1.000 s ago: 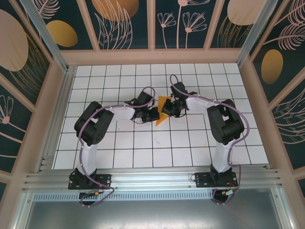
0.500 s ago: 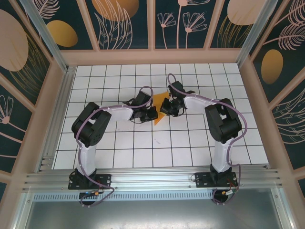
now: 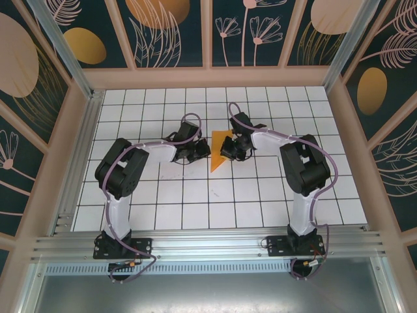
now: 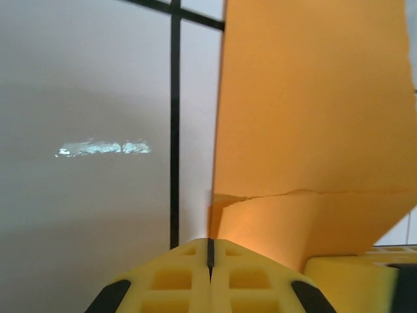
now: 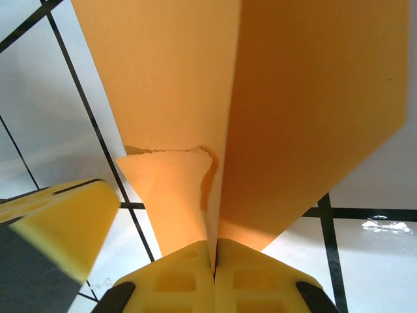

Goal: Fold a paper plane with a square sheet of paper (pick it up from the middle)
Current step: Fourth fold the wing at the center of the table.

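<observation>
Mid-table over the white grid tiles (image 3: 195, 195), my right gripper (image 5: 214, 246) is clamped on the centre crease of the folded orange sheet of paper (image 5: 300, 98), probably to keep the fold set, while my left gripper (image 4: 210, 244), pads together on nothing, sits just beside its edge.

We see the orange paper (image 4: 313, 117) as thin, matt and smooth, with one ragged, fibrous torn edge. The left gripper (image 4: 210, 251) and right gripper (image 5: 214, 251) have fingers (image 4: 169, 280) of matt yellow plastic, moulded with square pockets. The white table (image 3: 195, 195) looks smooth and slightly glossy, catching a glint, and the rail (image 3: 208, 242) along its near edge is brushed metal.
</observation>
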`<move>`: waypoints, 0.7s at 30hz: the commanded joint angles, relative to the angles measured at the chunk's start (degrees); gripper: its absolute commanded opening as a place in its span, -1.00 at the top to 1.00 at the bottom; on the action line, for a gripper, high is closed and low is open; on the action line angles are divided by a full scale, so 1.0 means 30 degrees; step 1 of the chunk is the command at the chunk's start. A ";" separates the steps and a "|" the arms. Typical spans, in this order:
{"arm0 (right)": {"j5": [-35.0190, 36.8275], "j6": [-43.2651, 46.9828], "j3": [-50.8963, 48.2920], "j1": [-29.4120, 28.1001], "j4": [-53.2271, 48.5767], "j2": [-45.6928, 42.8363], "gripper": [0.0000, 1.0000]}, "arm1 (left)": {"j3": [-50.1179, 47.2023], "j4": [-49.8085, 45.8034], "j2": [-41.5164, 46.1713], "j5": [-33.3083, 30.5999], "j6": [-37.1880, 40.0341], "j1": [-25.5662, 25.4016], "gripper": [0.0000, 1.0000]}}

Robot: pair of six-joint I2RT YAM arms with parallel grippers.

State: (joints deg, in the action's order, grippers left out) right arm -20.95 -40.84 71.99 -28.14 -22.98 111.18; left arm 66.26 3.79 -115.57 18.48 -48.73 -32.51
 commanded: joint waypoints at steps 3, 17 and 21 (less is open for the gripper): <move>0.0216 0.0312 0.0438 -0.0129 -0.0629 -0.0143 0.88 | 0.0777 0.0640 -0.0710 0.0827 -0.0050 -0.0002 0.86; 0.0187 0.0353 0.0343 -0.0136 -0.0619 -0.0014 0.90 | 0.1382 -0.0114 -0.1323 0.0119 -0.0032 -0.0002 0.88; 0.0059 0.0342 0.0430 -0.0127 -0.0578 -0.0081 0.90 | 0.1956 -0.1353 -0.1838 -0.0563 0.0338 -0.0002 0.89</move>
State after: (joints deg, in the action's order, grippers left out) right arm -20.97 -40.82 71.99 -28.14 -22.96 111.18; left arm 70.43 3.75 -119.28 19.11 -48.66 -32.56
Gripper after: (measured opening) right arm 0.068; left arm 0.059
